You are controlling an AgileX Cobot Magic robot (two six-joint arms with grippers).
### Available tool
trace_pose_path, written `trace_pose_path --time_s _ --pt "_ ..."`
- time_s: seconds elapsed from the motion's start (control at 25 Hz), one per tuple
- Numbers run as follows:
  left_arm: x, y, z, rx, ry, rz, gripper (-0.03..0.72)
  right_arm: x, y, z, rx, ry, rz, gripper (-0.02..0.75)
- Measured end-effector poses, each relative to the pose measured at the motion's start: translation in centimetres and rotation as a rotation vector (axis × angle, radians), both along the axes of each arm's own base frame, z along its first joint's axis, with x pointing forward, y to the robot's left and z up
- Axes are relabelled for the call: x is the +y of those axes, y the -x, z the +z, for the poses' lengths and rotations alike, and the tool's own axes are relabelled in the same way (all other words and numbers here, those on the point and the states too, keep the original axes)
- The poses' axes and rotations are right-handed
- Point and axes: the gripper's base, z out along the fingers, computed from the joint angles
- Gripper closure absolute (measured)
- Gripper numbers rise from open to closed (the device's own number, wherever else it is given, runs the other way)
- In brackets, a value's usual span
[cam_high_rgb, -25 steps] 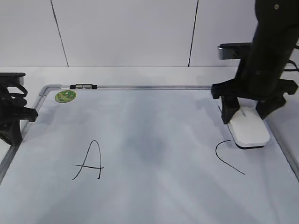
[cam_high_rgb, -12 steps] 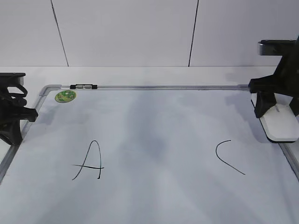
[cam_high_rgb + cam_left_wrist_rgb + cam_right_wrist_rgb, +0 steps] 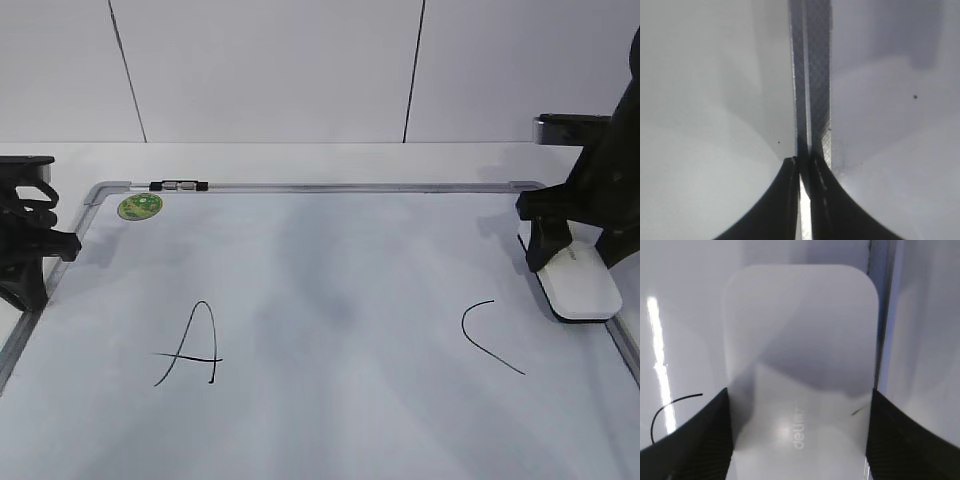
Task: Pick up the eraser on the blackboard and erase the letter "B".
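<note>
The white eraser point(image 3: 580, 286) lies flat on the blackboard point(image 3: 330, 187) by its right frame, just right of the letter "C" point(image 3: 487, 336). My right gripper point(image 3: 572, 256) is shut on it; in the right wrist view the black fingers point(image 3: 690, 440) press both long sides of the eraser point(image 3: 800, 340), grey lettering facing up. No letter "B" shows; only a faint grey smudge lies between "A" point(image 3: 190, 345) and "C". My left gripper point(image 3: 40, 262) is shut and empty over the board's left frame point(image 3: 815, 75).
A small black-and-silver marker point(image 3: 178, 185) lies on the top frame next to a round green sticker point(image 3: 140, 206). The board's right frame point(image 3: 885, 315) runs close beside the eraser. A white wall stands behind the table.
My right gripper carried the eraser right, from beside the "C" to the board's right edge, then a little back left and nearer. The left arm has not moved.
</note>
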Motion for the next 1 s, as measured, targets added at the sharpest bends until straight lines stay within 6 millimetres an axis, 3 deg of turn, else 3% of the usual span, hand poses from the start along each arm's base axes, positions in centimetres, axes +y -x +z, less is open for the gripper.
trace_pose_path --time_s 0.36,1.0 --pt "0.0 0.0 0.0 0.000 0.000 0.000 0.671 -0.3 -0.6 -2.2 0.035 0.031 0.015 0.196" --pt "0.0 0.0 0.0 0.004 0.000 0.000 0.671 -0.3 -0.6 -2.2 0.032 0.039 0.009 0.197"
